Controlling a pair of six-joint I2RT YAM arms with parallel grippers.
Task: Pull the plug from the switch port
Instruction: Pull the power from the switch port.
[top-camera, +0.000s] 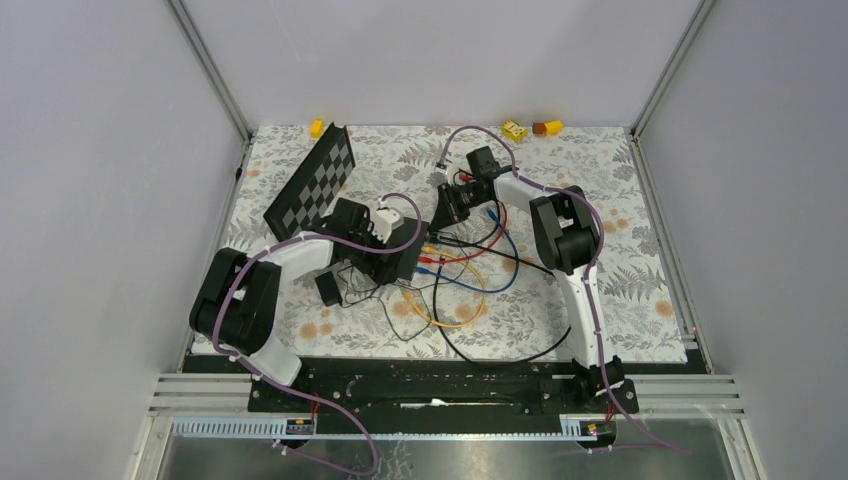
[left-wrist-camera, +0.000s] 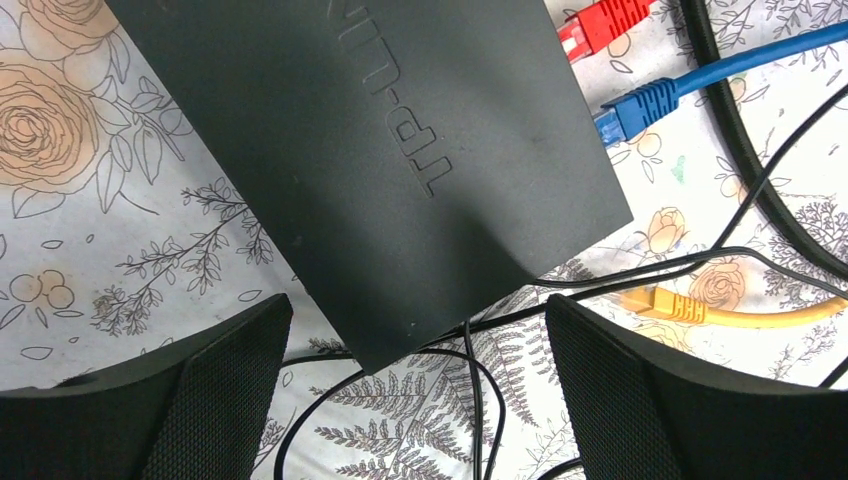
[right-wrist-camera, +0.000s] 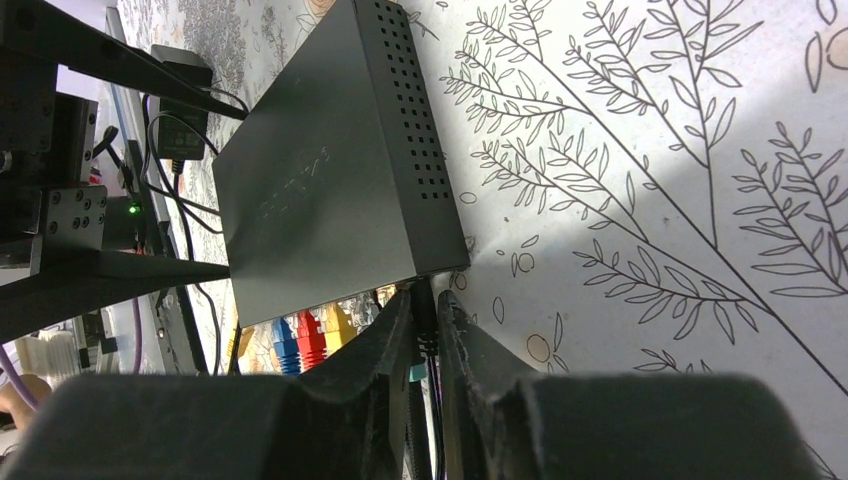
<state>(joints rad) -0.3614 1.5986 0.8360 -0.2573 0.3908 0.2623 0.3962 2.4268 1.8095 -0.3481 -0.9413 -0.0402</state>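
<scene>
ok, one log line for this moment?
phase: grasp | right gripper: shut on black plug at switch port edge | plug: not yet out | left gripper: open over switch corner

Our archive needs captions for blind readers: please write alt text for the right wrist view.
The right gripper pinches a black plug at the corner of the flat black switch. Blue, red and yellow plugs line the same edge, on a floral cloth.
</scene>
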